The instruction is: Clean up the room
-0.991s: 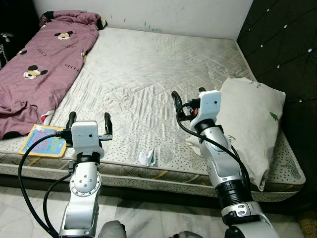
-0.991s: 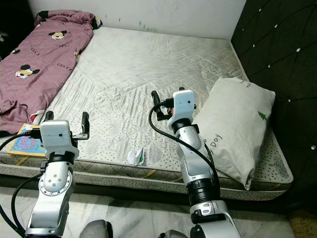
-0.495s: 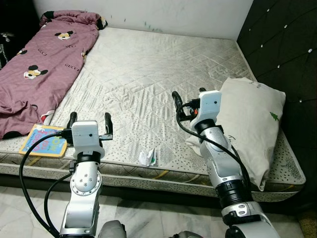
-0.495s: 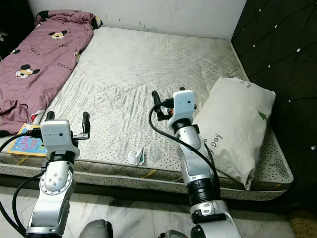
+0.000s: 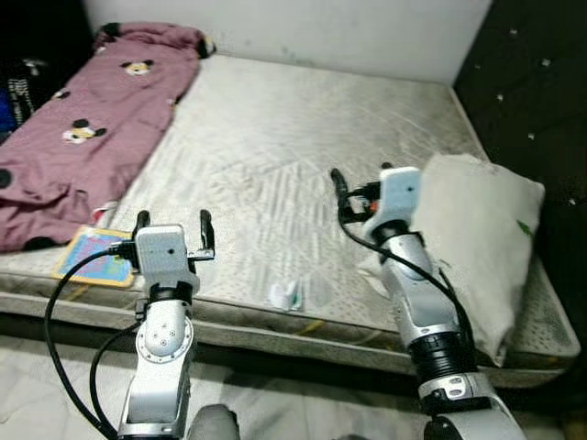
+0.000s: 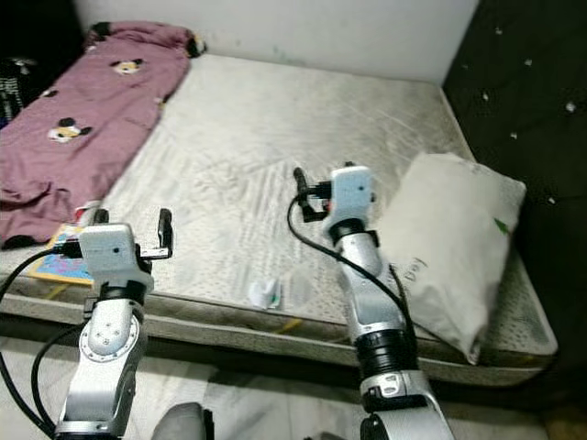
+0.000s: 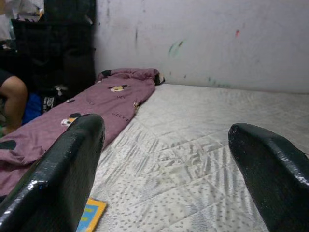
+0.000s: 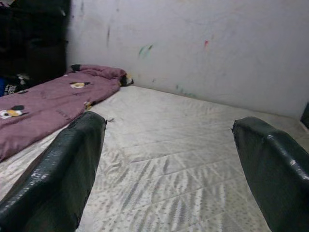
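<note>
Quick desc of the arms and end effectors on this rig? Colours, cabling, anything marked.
Two silver metal arms with round jointed segments. Each wrist carries a light grey boxy housing. Each end effector, left and right, has two long black fingers with rounded, glossy tips. Black cables loop loosely outside each arm. A black collar rings the right forearm. No readable markings.

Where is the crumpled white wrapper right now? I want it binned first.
In the left eye view the crumpled white wrapper lies at the mattress's near edge, between the two arms, right of the left pincer and well left of the pillow.
</note>
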Motion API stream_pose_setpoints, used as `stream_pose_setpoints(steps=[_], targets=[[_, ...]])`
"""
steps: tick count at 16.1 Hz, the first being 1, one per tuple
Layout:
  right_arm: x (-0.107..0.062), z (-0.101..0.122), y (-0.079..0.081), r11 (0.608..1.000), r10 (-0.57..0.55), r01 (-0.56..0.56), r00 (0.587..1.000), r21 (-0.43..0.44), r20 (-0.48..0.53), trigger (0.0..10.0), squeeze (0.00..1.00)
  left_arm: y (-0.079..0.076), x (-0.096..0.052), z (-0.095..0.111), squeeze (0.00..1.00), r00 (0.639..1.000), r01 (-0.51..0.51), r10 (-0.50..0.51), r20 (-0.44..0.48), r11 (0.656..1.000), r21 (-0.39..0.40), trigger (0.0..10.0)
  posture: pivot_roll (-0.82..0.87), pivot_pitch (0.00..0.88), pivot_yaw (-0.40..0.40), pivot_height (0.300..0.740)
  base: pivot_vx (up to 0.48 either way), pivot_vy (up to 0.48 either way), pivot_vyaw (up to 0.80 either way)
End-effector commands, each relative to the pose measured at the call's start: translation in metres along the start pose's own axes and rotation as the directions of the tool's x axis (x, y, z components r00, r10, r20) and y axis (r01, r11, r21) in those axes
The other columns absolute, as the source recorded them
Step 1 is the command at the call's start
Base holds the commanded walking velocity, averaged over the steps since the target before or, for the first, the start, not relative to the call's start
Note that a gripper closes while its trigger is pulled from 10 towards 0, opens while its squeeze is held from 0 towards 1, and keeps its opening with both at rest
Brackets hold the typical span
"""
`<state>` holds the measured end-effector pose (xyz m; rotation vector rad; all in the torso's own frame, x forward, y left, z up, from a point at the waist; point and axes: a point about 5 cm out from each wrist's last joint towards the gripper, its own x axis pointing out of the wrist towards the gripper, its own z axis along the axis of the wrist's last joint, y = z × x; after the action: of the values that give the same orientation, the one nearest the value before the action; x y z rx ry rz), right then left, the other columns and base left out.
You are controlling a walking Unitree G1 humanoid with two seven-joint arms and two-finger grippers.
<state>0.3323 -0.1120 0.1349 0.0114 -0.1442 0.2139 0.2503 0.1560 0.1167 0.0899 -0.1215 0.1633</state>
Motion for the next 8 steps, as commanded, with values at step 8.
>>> stream_pose_setpoints(steps=[8], targets=[[0.0023,0.0002,0.004,1.0,0.014,-0.014,1.0,0.0,-0.008,10.0,0.0,0.0019,0.0017,-0.0015,0.0,1.0,-0.002,0.002,-0.012,1.0,0.001,10.0,0.02,0.014,-0.095,0.74,0.0,0.459,0.0]])
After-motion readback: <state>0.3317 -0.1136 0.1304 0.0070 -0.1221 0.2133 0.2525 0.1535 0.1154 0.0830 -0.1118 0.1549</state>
